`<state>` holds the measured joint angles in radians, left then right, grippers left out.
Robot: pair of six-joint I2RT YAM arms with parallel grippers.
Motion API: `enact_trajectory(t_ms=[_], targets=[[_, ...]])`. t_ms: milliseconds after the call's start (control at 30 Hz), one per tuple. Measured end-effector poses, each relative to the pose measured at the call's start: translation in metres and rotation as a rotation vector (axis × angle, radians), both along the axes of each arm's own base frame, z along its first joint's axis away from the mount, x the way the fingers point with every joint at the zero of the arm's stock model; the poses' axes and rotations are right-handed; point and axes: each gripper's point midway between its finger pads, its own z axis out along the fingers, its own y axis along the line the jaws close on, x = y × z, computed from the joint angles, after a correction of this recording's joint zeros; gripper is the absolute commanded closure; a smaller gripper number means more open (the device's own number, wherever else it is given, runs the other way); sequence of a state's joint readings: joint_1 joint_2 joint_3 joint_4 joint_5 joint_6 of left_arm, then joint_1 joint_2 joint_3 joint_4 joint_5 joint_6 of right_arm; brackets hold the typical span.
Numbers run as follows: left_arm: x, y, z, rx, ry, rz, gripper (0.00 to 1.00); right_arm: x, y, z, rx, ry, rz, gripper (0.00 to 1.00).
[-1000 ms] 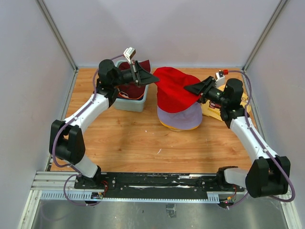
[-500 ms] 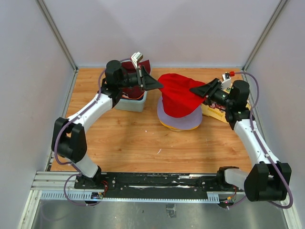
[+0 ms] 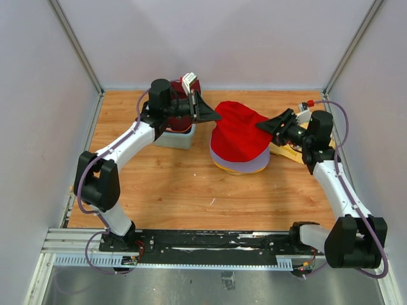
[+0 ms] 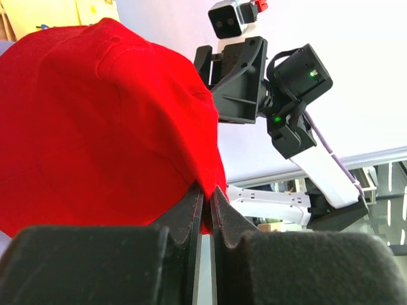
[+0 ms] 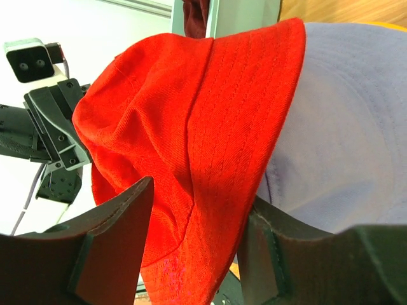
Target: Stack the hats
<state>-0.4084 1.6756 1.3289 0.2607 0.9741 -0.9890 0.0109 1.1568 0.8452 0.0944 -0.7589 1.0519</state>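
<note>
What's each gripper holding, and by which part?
The left gripper pinches the red hat by its brim edge. The right gripper stands open around the opposite brim, not clamping it.

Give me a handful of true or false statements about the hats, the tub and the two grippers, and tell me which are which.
1. The red hat lies on top of the lavender hat. True.
2. The left gripper pinches the red hat's brim. True.
3. The teal tub holds nothing. False: a maroon hat sits in it.
4. The lavender hat rests directly on the wooden table. False: a yellow hat shows beneath it.
5. The right gripper is pressed shut. False: its jaws stand apart with the red brim between them.
</note>
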Motion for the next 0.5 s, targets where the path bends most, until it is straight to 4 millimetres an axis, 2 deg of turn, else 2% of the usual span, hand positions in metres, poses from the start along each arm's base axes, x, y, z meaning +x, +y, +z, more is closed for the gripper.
enact_trajectory(t_ms=[167, 500], targets=[[-0.001, -0.003, -0.002, 0.005, 0.002, 0.001, 0.77, 0.003, -0.010, -0.002, -0.013, -0.002, -0.025, 0.47], [-0.011, -0.017, -0.009, 0.014, 0.006, -0.037, 0.67, 0.002, -0.029, -0.007, -0.017, 0.003, -0.075, 0.48]])
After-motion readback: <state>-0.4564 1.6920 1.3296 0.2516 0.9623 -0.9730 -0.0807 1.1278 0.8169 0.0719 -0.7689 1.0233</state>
